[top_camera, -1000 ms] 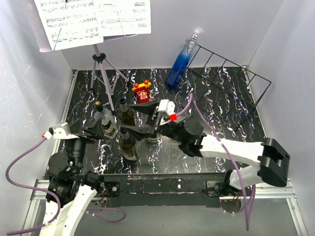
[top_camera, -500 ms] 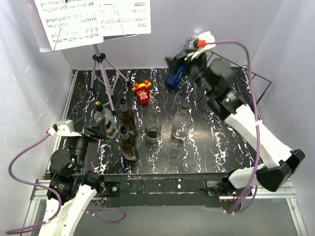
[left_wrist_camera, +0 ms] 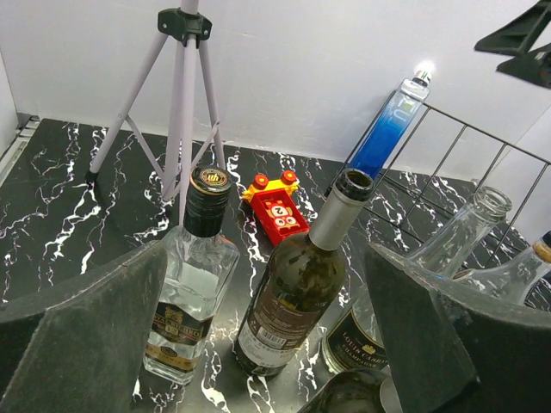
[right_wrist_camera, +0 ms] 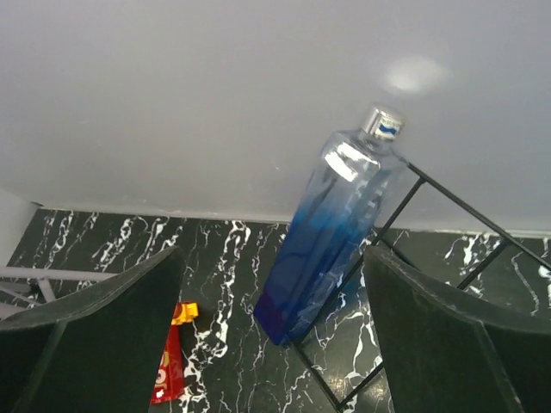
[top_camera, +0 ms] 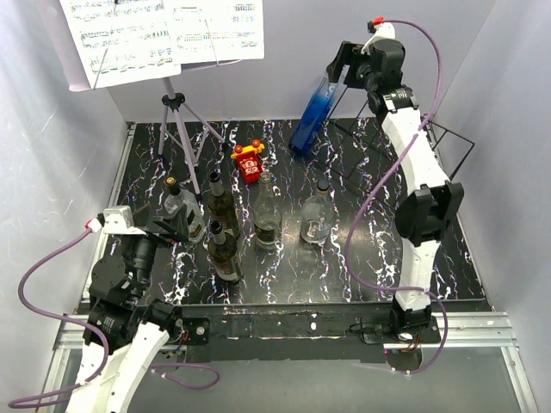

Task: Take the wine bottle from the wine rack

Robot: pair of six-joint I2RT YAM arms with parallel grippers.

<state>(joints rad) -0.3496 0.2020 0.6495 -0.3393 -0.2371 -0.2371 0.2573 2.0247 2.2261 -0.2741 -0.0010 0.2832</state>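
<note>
While the right fingers (right_wrist_camera: 95,335) are spread open and empty, the wine bottle (right_wrist_camera: 331,232), leaning untouched on one end of the wine rack (top_camera: 452,132) at the back of the counter (top_camera: 370,258), should be straddled squarely around its body. Once gripped, it should be drawn up along its slant, clear of the wires.

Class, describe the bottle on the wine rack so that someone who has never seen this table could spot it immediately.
At the far right corner of the black marble table stands the black wire wine rack. The wine bottle leans on its left end: tall, slim, silver-capped, clear glass fading to blue, unlike the upright clear and dark bottles mid-table.
</note>
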